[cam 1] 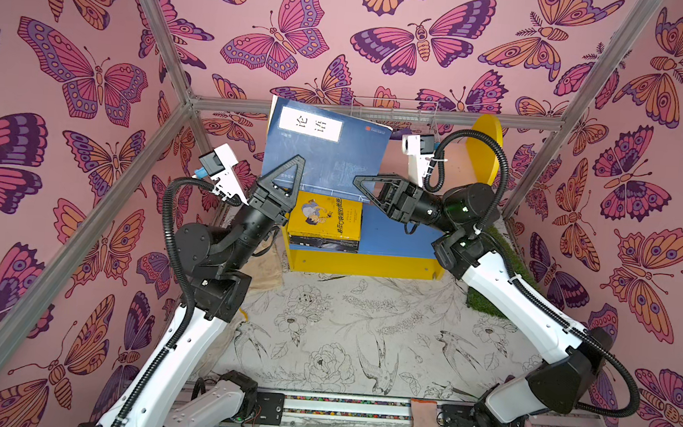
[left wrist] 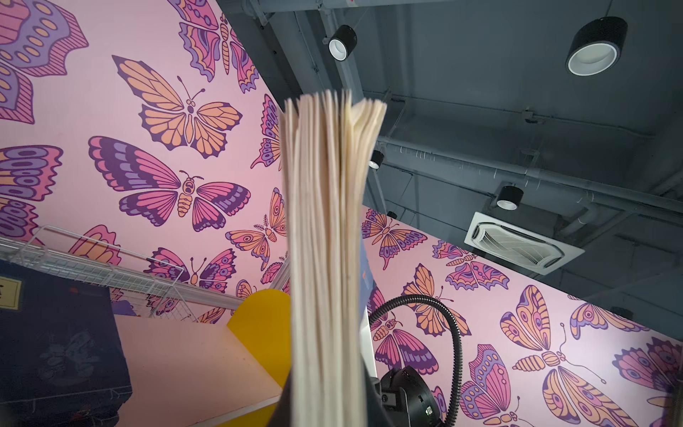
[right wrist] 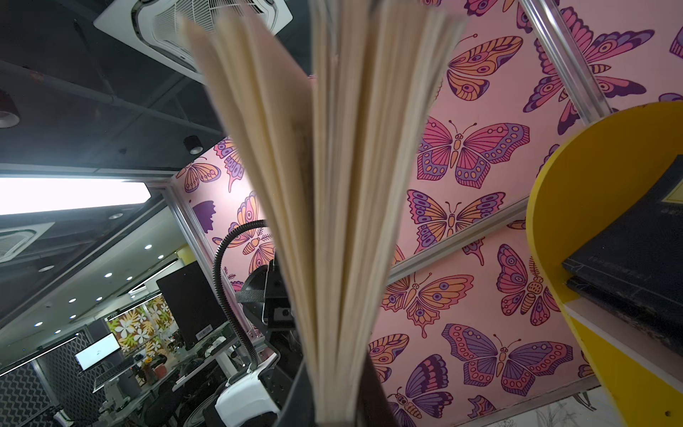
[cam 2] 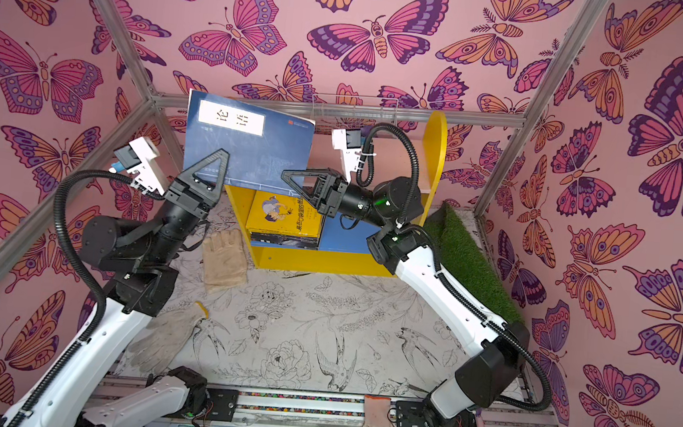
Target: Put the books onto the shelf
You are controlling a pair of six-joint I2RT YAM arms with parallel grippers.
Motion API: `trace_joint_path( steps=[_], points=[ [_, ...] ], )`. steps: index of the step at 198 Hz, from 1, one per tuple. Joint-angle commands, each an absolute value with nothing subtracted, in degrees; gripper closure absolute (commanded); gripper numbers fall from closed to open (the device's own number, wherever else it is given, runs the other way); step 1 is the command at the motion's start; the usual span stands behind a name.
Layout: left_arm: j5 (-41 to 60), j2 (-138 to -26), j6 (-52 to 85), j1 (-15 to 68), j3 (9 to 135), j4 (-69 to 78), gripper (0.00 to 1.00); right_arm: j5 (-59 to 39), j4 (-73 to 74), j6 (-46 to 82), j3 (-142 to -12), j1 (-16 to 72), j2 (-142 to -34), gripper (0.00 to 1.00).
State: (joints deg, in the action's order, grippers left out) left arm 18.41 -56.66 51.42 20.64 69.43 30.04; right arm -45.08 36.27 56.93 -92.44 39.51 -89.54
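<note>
As the right end effector [cam 1: 361, 182] clamps its corner, the book [cam 1: 323, 159] tilts.

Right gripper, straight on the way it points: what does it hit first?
Shut on a corner of the blue book, the right gripper points across at the left gripper, also clamped on that book. It would likely meet that first; depth unclear.

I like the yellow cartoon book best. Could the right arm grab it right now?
Probably not yet. The right gripper is shut on the big blue book, which the left gripper grips too, and that book hangs over the yellow cartoon book on the shelf. It'd need to let go first.
</note>
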Motion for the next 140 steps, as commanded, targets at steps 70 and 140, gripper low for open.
trace_joint_path(
  steps=[70,140],
  points=[
    [1.0,-48.6,37.9,20.6,63.4,1.6,0.09,-41.5,2.4,44.1,-115.0,35.6,-94.7,1.00],
    [-13.9,-43.4,44.1,20.9,56.8,-27.4,0.18,-42.8,-12.6,51.0,-148.4,31.8,-117.2,1.00]
  ],
)
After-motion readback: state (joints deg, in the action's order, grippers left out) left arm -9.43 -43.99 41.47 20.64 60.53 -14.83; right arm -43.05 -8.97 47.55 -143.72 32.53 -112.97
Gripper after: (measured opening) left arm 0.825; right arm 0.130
